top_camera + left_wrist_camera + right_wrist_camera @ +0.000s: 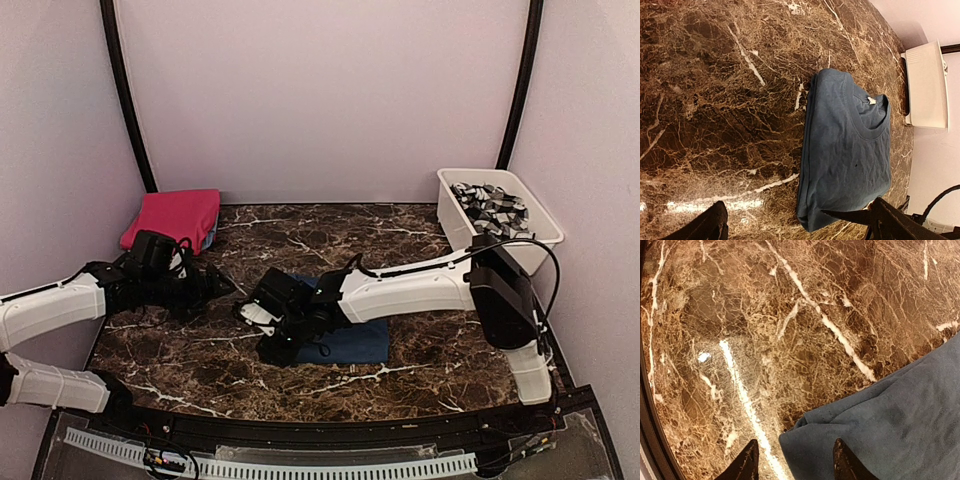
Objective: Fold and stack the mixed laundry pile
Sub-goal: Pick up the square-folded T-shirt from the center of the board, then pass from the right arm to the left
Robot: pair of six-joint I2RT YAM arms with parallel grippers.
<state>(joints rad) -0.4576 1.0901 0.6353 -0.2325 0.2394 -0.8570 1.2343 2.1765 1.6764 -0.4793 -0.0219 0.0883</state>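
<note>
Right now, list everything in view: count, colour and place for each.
table: one, brown marble with white veins, under everything.
folded shirt: one, dark blue, middle of the table.
folded garment: one, magenta-pink, far left corner.
light blue cloth: one, only an edge showing, under the folded garment.
tub: one, white, far right corner.
patterned cloth: count unclear, grey and white, inside the tub.
left gripper: one, black, wide open, to the left of the folded shirt.
right gripper: one, black, fingers apart, astride a corner of the folded shirt.
</note>
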